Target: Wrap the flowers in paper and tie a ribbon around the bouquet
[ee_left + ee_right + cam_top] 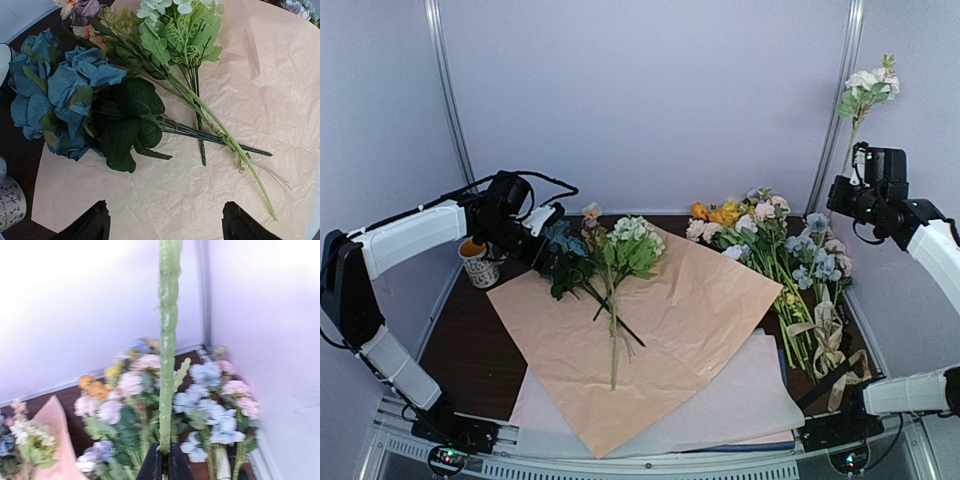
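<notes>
- Left arm (pixel 410 238): white link shells, black joints.
- Cable (pixel 545 182): black, looped at left wrist.
- Right arm (pixel 932 240): white shells, black wrist housing, green light (pixel 865 156).
- Left gripper (pixel 164 215): black tapered fingers.
- Bases (pixel 455 435): black.

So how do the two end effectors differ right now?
The left end effector is open and empty; the right end effector is shut on a white flower. The left sits low over the flowers on the paper; the right is up high. Both are dark and two-fingered.
</notes>
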